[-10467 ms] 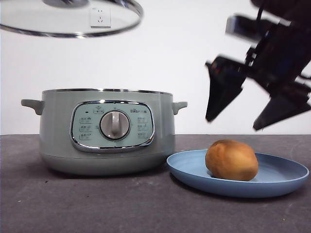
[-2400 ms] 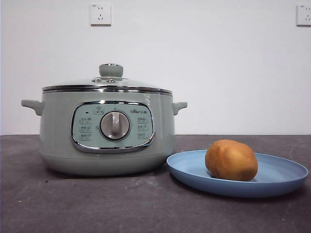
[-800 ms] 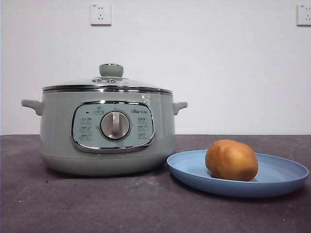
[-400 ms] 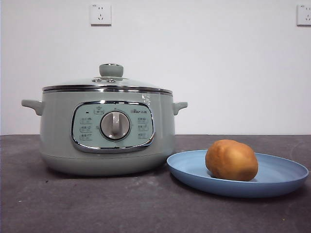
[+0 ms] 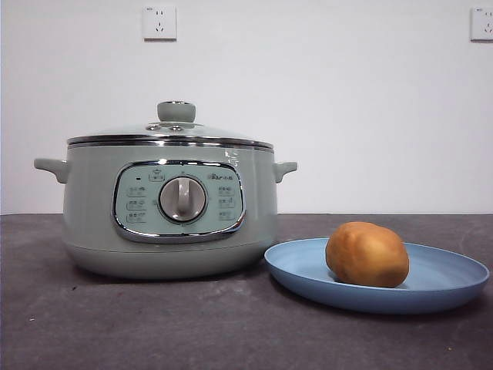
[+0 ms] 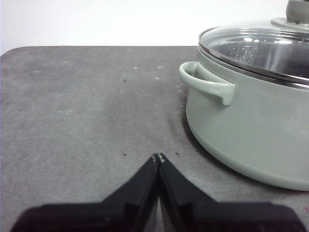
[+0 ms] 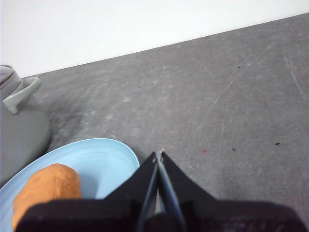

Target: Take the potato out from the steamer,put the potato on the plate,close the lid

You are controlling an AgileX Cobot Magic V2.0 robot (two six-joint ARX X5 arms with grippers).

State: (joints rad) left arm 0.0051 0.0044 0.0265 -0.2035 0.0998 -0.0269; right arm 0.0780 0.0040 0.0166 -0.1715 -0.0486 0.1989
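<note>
Potato (image 5: 367, 253) on plate (image 5: 308, 270), lid (image 5: 171, 131) seated on steamer (image 5: 92, 216). Left tool (image 6: 158, 157), right tool (image 7: 159, 154) both closed, empty. Task looks complete; keep arms clear.

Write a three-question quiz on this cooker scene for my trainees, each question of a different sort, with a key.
1. True or false: the lid sits closed on the steamer.
2. Where is the potato? A) on the bare table B) on the plate C) inside the steamer
3. Fill in: the left end effector, beside the steamer, and the right end effector, beside the plate, both have their jaws ____.

Key: 1 true; 2 B; 3 shut
</note>
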